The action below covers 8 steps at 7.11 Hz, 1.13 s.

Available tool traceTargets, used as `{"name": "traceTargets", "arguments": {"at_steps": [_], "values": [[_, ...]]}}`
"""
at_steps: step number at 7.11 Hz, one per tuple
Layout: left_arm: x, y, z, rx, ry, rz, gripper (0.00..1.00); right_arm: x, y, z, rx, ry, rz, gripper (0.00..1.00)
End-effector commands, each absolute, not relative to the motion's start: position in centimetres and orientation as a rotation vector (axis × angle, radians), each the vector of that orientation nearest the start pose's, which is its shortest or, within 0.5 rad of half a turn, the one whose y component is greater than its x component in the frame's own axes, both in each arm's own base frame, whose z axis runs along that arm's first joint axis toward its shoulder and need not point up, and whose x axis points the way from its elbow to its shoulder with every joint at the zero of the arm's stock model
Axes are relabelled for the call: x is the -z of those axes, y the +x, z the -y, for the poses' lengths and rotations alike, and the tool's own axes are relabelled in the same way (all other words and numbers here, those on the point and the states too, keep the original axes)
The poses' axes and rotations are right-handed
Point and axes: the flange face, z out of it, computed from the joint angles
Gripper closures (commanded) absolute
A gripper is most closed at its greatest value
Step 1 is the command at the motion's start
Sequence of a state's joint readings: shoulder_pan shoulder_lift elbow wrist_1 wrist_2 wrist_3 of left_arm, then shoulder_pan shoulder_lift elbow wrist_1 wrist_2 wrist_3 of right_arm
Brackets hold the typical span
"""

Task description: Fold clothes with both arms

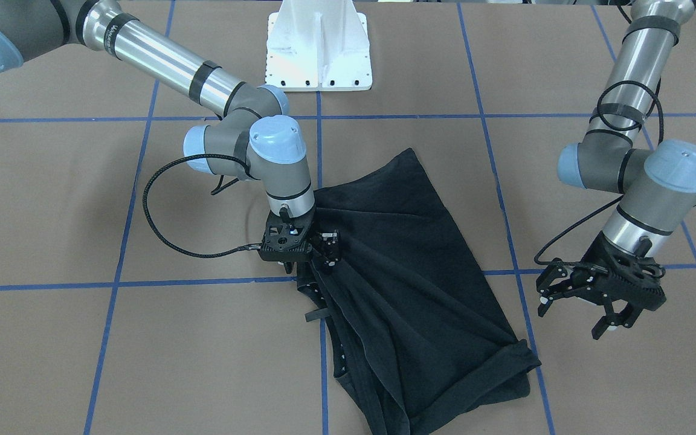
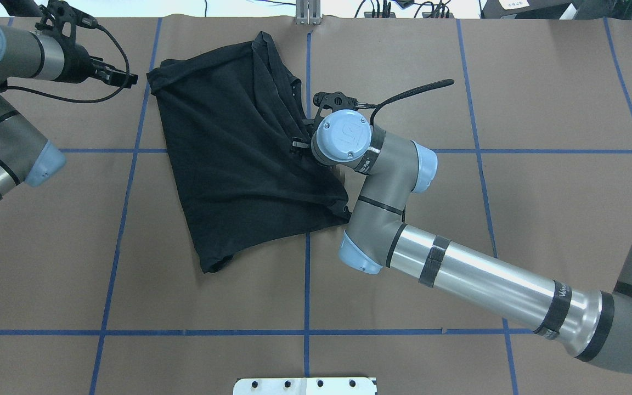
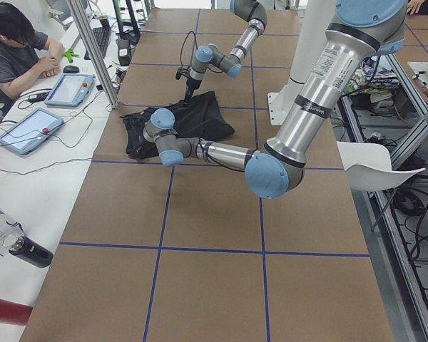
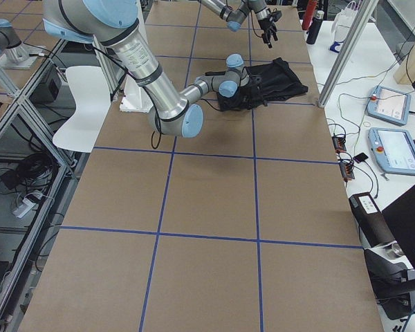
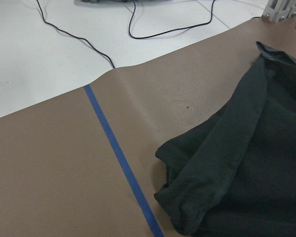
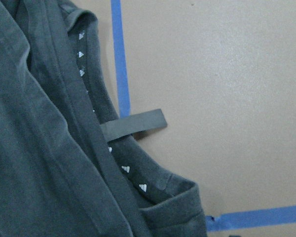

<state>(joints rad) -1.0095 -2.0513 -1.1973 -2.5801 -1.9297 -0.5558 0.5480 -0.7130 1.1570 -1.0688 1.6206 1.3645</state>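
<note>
Shirt lies bunched on tabletop, black, no print showing but for the collar tape. It sits across the centre tape line, mostly on robot's L side, toward the edge away from the pedestal.

R tool is at shirt's edge nr the collar. Fingertips are hidden by wrist + cloth, but creases fan out from that spot, and in the left-end view the cloth peaks up to it. So I judge it closing on shirt, prob. to grip that edge and drag or flip it for a fold. R wrist cam looks down on the collar: tape w/ small white triangles, and a hang loop poking out over bare tabletop.

L tool has its fingers apart and holds nothing. It hovers just beside shirt's rolled corner, not touching. L wrist cam frames that same corner, so the arm looks lined up to grab it. That makes sense: one grip alone only bunches the cloth, and two would let the arms stretch it flat.

Progress looks early, w/ cloth crumpled and no clean fold yet.

Containers: none in use for this job. The only one I can make out is a dark bottle lying on the white side surface nr a person. It's capped; contents can't tell.
</note>
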Motion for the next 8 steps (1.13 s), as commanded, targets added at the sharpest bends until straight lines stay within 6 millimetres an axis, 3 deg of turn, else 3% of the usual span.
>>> {"name": "traceTargets", "arguments": {"at_steps": [1,5,6,7,8], "values": [[-45.0,29.7,65.7,-0.205,0.764,-0.856,0.0,-24.4,-63.0,53.4,-0.288,0.306,0.904,0.96],[-45.0,29.7,65.7,-0.206,0.765,-0.856,0.0,-23.4,-62.8,52.7,-0.279,0.3,0.898,1.0],[-44.9,29.8,65.6,-0.207,0.766,-0.858,0.0,-22.8,-61.6,52.1,-0.28,0.296,0.891,1.0],[-44.9,29.8,65.6,-0.206,0.765,-0.858,0.0,-22.6,-59.5,49.2,-0.266,0.286,0.887,1.0],[-44.6,29.8,65.6,-0.176,0.754,-0.873,0.0,-24.6,-57.7,44.8,-0.251,0.294,0.898,1.0]]}}
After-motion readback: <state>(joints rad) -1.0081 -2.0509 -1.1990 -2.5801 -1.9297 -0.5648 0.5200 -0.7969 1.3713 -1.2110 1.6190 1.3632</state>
